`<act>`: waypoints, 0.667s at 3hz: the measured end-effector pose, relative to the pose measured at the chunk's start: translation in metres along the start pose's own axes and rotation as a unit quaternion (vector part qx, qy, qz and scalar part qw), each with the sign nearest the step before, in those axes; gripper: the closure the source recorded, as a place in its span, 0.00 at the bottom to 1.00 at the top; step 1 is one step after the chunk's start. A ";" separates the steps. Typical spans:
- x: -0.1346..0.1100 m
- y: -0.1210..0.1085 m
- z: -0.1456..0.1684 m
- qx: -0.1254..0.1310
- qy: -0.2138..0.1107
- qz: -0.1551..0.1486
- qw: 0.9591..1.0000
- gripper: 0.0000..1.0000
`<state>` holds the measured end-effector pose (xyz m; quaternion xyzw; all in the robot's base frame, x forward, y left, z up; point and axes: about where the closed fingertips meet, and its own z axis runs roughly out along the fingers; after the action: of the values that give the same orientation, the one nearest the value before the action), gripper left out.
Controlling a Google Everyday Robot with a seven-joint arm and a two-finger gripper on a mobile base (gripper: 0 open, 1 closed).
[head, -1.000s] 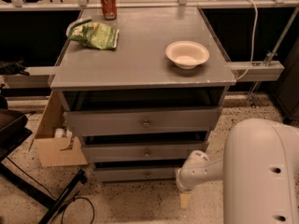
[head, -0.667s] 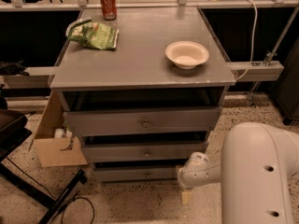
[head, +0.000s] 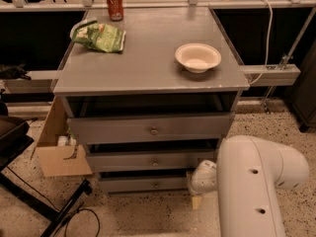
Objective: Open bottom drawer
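The grey cabinet has three drawers. The bottom drawer [head: 143,184] is the lowest one, with a slim flat front and a small round knob [head: 156,185]; its front stands slightly out from the cabinet. My gripper [head: 197,194] hangs from the white arm [head: 256,181] low at the cabinet's right front corner, level with the bottom drawer's right end and to the right of its knob. The wrist [head: 202,176] covers the drawer's right end.
The middle drawer [head: 148,161] and top drawer [head: 148,128] also stand slightly out. On the cabinet top [head: 148,68] are a white bowl [head: 197,57], a green chip bag [head: 101,36] and a red can [head: 115,4]. A cardboard box [head: 57,152] and a black stand [head: 29,201] are on the left.
The arm's big white link has moved left, closer to the cabinet. The wrist and gripper stay by the bottom drawer's right end. The drawers have not moved.
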<state>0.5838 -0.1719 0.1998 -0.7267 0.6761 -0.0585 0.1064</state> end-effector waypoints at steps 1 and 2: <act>0.005 -0.002 0.020 -0.002 -0.008 0.018 1.000 0.00; 0.015 -0.030 0.013 0.041 -0.033 0.041 0.998 0.00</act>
<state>0.6172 -0.1837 0.1930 -0.6950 0.6984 -0.0573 0.1609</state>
